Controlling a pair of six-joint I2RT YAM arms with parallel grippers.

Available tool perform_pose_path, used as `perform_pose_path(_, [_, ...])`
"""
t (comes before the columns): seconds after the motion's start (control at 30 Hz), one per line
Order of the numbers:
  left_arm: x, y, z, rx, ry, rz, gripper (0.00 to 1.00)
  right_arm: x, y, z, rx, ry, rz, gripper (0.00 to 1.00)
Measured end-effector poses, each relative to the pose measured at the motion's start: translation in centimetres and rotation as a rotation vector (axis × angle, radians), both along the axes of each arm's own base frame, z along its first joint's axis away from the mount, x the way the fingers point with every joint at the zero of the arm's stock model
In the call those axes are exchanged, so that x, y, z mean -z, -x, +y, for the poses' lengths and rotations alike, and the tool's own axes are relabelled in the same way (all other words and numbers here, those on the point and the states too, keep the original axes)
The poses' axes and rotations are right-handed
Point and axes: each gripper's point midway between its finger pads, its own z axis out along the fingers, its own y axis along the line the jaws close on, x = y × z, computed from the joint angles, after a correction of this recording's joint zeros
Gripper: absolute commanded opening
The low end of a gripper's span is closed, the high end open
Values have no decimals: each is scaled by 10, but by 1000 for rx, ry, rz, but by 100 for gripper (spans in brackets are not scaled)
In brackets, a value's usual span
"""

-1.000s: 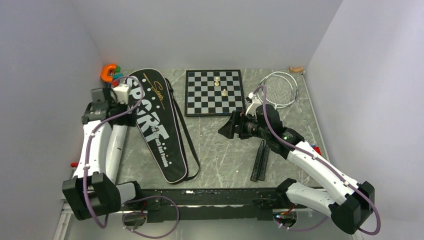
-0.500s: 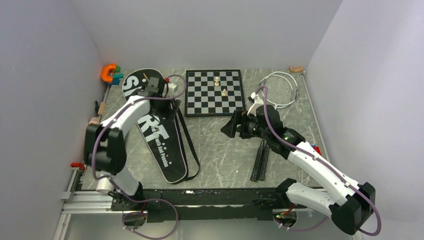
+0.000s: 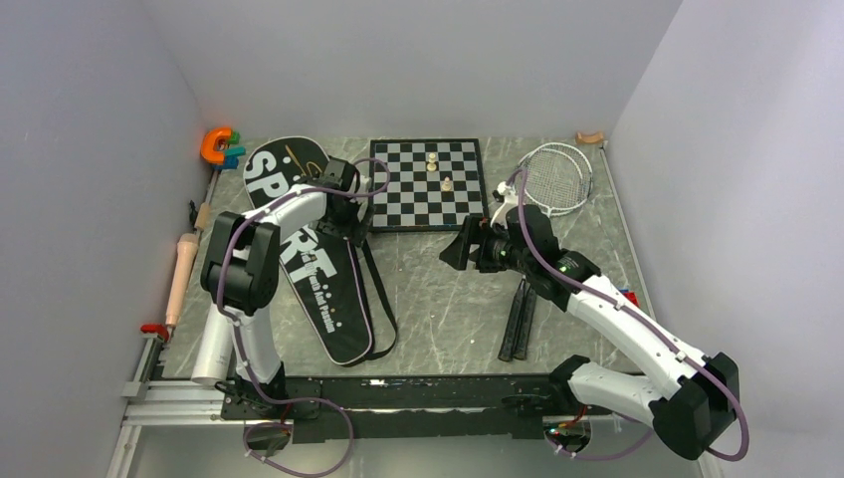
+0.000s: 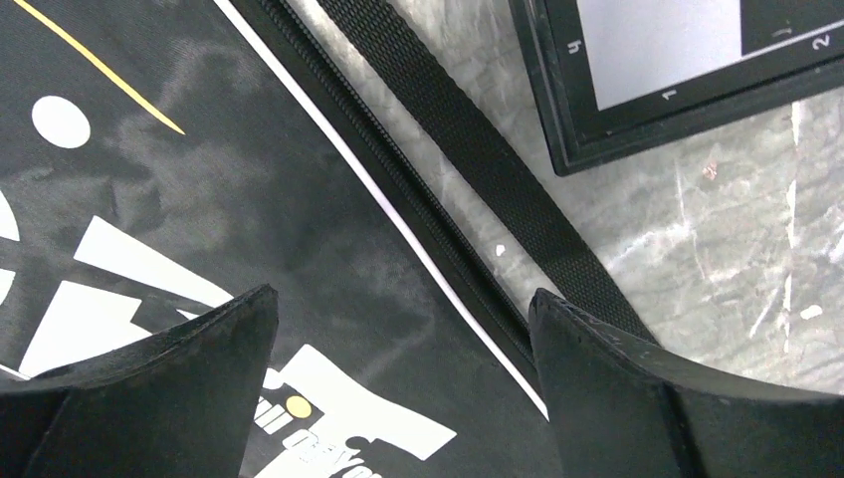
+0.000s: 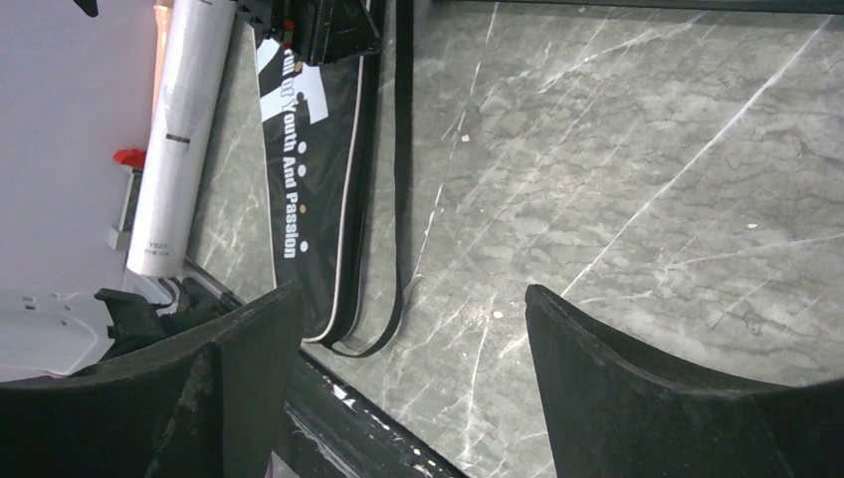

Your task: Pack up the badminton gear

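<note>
**Both grippers spread wide, nothing held**

The left gripper (image 3: 350, 202) is over the right edge of the bag (image 3: 333, 309), left of centre in the top view, just beside the lower left corner of the chessboard (image 3: 428, 189). In its wrist view the fingers (image 4: 149, 388) stand far apart with nothing between them. Under the gap are the bag's zipped edge and white piping. The strap (image 4: 478, 169) runs diagonally just beside that edge on the table (image 4: 717, 259). I cannot tell whether the fingertips touch the fabric.

The right gripper (image 3: 458, 247) is at frame centre, below the chessboard's lower right corner, with its jaws apart as well. Its wrist view shows marble, the table edge and the bag's bottom end with its strap beyond the open fingers (image 5: 637, 378), so it grips nothing.

Task things, all lying out on the table:
- The bag lies flat and slanted, from upper left down toward bottom centre-left, SPORT lettering up.
- The rackets (image 3: 557, 179) have their heads overlapped at upper right. The handles run down to lower right of centre, and the middle is hidden under the right arm.
- The tube (image 3: 207, 354) is at lower left beside the bag (clearer in the right wrist view, upper left).

A beige rod (image 3: 181, 274) lies along the left wall, above the tube. Two pale pieces (image 3: 447, 183) stand on the chessboard.
</note>
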Motion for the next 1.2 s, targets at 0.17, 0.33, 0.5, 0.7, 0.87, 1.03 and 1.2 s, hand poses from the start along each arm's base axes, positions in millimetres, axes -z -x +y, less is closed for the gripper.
perform_pose_path(0.17, [3,-6,1,-13,-8,-20,84,3,-4,0,-2,-6,12,83])
perform_pose_path(0.33, [13,-4,4,-19,-23,-15,77,2,-6,1,-7,-18,12,83])
perform_pose_path(0.5, [18,-2,7,-12,-37,-13,63,-1,-6,2,-16,-30,9,82])
perform_pose_path(0.7, [18,-1,2,14,-36,-17,35,-4,-7,4,-26,-46,2,81])
perform_pose_path(0.87, [14,-1,-1,25,-25,-23,4,-6,-7,5,-34,-56,0,80])
perform_pose_path(1.03, [-6,4,4,25,-23,-38,0,-8,-8,10,-50,-74,-3,78])
perform_pose_path(1.2, [-35,11,6,26,-3,-81,0,-3,-10,16,-67,-83,14,77])
